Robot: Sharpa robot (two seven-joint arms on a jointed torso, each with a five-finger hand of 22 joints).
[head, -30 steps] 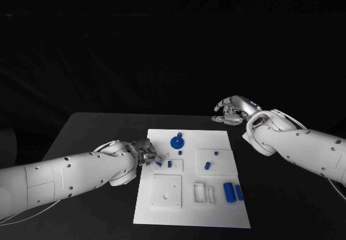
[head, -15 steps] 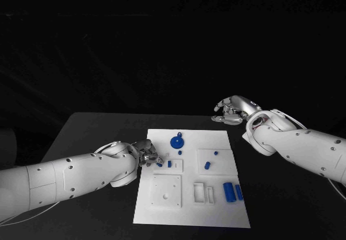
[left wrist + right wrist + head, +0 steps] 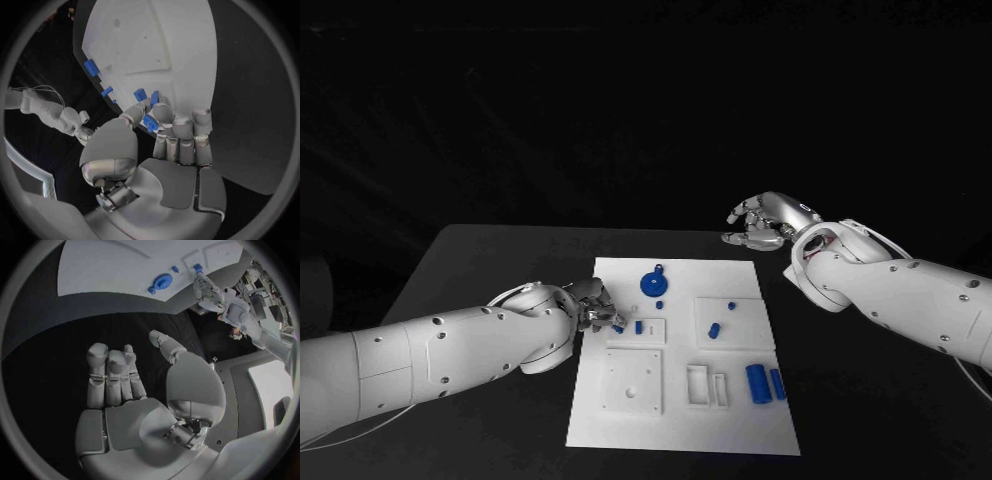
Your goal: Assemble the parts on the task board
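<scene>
A small blue plastic part sits pinched between the thumb and curled fingers of the silver many-fingered left hand, which hovers over the near-left edge of the flat white rectangular task board. Just beside those fingers lie more little blue pieces, and a round blue disc with a knob lies farther out. The right hand (fingers loosely curled, holding nothing) hangs well apart, beyond the board's far corner over the black table.

Black table, dark backdrop behind, dim light
</scene>
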